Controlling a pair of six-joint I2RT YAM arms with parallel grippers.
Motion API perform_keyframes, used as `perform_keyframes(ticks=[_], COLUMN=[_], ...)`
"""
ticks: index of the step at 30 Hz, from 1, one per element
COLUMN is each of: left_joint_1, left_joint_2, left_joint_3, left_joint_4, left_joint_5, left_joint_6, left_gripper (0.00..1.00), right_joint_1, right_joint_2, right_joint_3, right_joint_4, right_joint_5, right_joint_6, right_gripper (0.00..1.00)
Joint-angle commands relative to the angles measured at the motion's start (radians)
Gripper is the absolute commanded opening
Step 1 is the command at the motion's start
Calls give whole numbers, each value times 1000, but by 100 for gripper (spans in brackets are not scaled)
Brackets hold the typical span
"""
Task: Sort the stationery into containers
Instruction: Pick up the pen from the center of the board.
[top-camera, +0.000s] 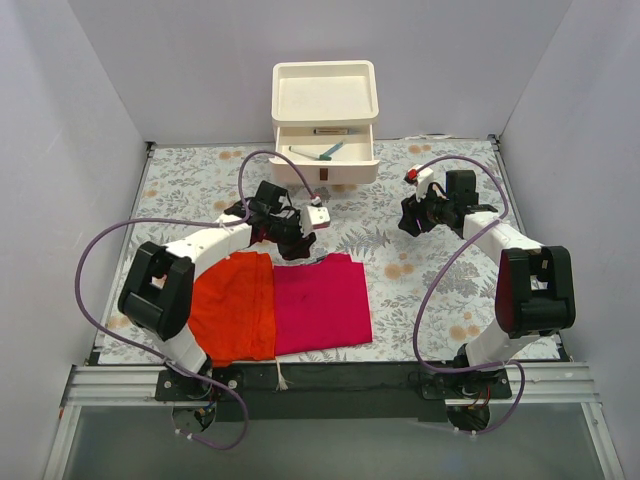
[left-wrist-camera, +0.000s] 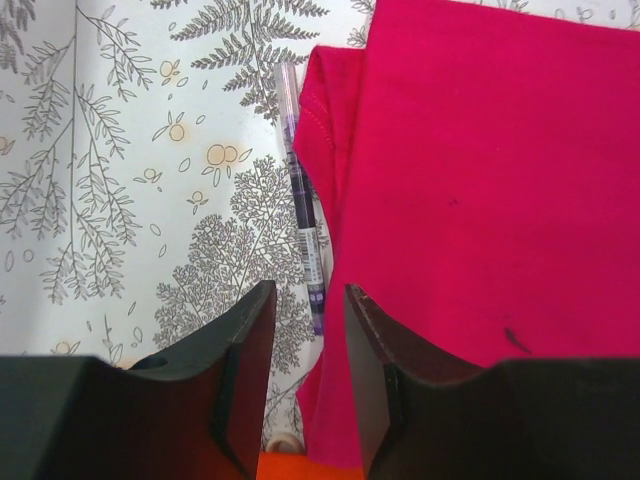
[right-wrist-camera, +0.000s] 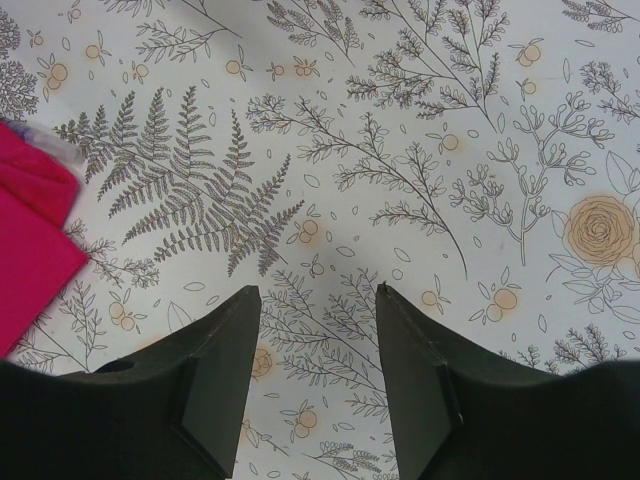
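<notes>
A thin pen (left-wrist-camera: 303, 200) with a clear and dark blue barrel lies on the patterned table, right along the far edge of the magenta cloth (left-wrist-camera: 480, 180). My left gripper (left-wrist-camera: 307, 292) is open and hovers just over the pen's near end, one finger on each side. In the top view the left gripper (top-camera: 300, 243) sits at the far edge of the magenta cloth (top-camera: 322, 305) and hides part of the pen. The cream drawer unit (top-camera: 325, 95) stands at the back. Its top drawer (top-camera: 352, 160) is pulled out and holds a few pens (top-camera: 328, 152). My right gripper (right-wrist-camera: 318, 290) is open and empty above bare tablecloth.
An orange cloth (top-camera: 235, 305) lies beside the magenta one at the near left. A small tan round piece (left-wrist-camera: 282, 440) shows at the orange cloth's edge (left-wrist-camera: 310, 467). The right gripper (top-camera: 412, 218) hovers right of centre. Grey walls enclose the table.
</notes>
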Motion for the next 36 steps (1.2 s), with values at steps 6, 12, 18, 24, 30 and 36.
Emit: perform_keyframes(ticks=[6, 12, 18, 24, 30, 36], left_joint_1=[-28, -38, -42, -42, -51, -58], left_joint_2=[104, 143, 178, 204, 224, 255], left_joint_3=[74, 60, 64, 63, 55, 67], left_joint_4=[34, 35, 76, 92, 104, 100], left_joint_5=[-30, -47, -79, -90, -116, -156], left_joint_6=[-64, -64, -93, -99, -93, -85], left_gripper=[32, 32, 30, 29, 28, 8], right_joint_1=[-3, -3, -3, -3, -3, -3], right_joint_2=[-8, -9, -9, -22, -14, -14], right_joint_3=[7, 0, -3, -16, -6, -3], right_joint_4=[8, 6, -5, -12, -11, -11], right_joint_5=[-9, -3, 0, 5, -3, -1], right_joint_6=[-5, -8, -9, -15, -15, -17], right_gripper=[59, 58, 59, 58, 59, 58])
